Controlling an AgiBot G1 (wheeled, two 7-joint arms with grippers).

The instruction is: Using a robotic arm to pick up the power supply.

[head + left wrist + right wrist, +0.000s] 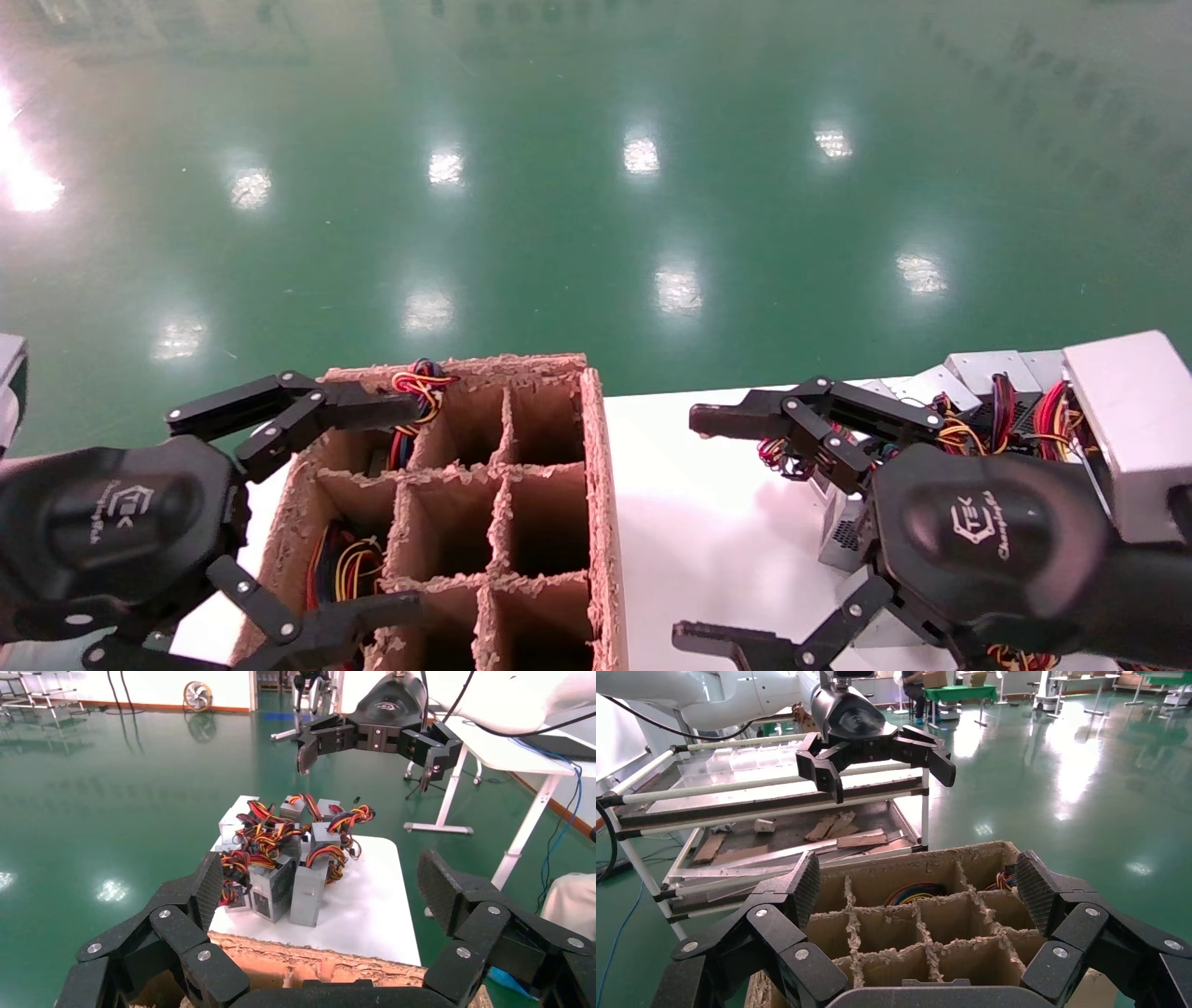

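I see the white table edge abutting the partitioned cardboard box; bare tabletop between; power supplies heaped at its right end; my right gripper hangs spread wide beside them; left gripper, likewise spread, over the box.

Left gripper: black linkage fingers spread wide, held low at the robot's left, grasping nothing. Right gripper: black linkage fingers likewise spread wide, held low at the robot's right, also empty.
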